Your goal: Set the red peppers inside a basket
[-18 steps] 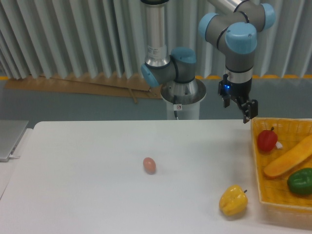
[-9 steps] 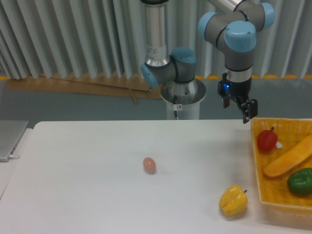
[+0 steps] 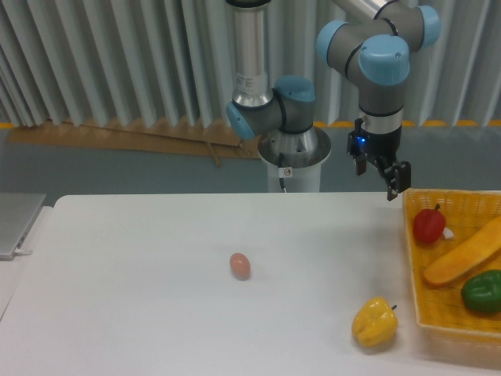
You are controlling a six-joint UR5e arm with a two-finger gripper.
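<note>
i saw the red pepper [image 3: 429, 225] lying in the basket [image 3: 412, 258] at the far left corner. my gripper [image 3: 379, 174] hung left of it, jaws released and empty.

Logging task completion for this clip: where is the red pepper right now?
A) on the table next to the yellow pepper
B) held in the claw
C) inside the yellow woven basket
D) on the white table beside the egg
C: the red pepper lies inside the basket, near its back left corner, while the claw hangs apart above the table.
</note>
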